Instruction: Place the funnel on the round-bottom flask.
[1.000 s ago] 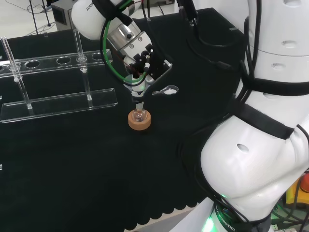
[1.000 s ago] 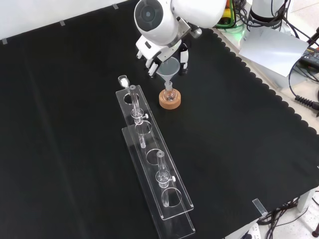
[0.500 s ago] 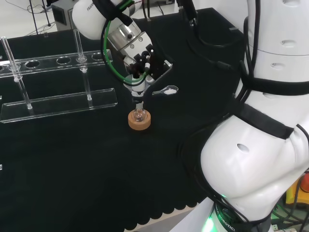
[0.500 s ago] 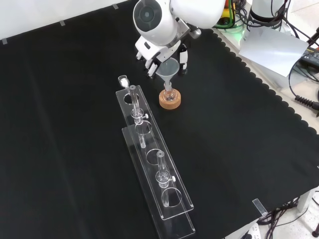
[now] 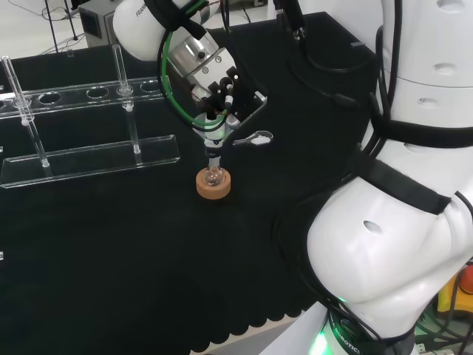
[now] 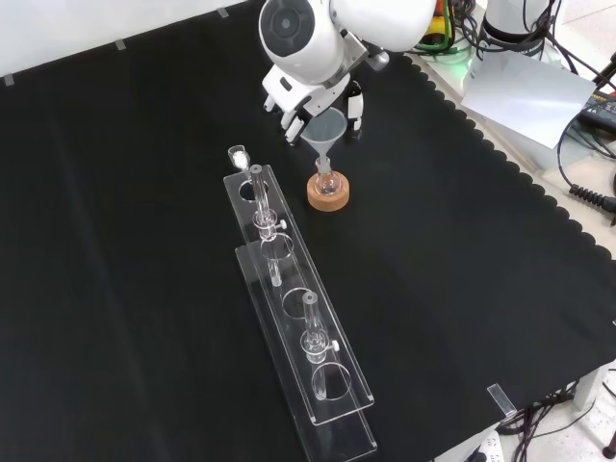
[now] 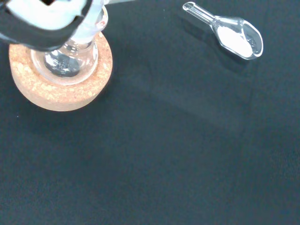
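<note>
- Hand sits upper centre of the front view, under the arm's white link; in the head view it's upper centre-left.
- Fingers are curled around the rim of the funnel, but they've loosened and are letting it go.
- Funnel: grey cone, wide end up, stem pointing straight down into the neck of the round-bottom flask. Head view shows the stem lined up over the flask.
- Can't tell whether the funnel's cone rests on the flask neck or just hangs with the stem inside.
- Flask is upright on a cork ring, centre-upper part of the front view; cork ring in the head view is centre-left. Wrist view has the flask bulb seated in the ring, a blurred part of the hand overlapping it.
- Small clear scoop with white powder lies on the cloth, apart from the cork ring; head view puts it just right of the hand.
- Clear tube rack runs diagonally from centre to lower right-centre of the front view, left of the flask; upper left in the head view.
</note>
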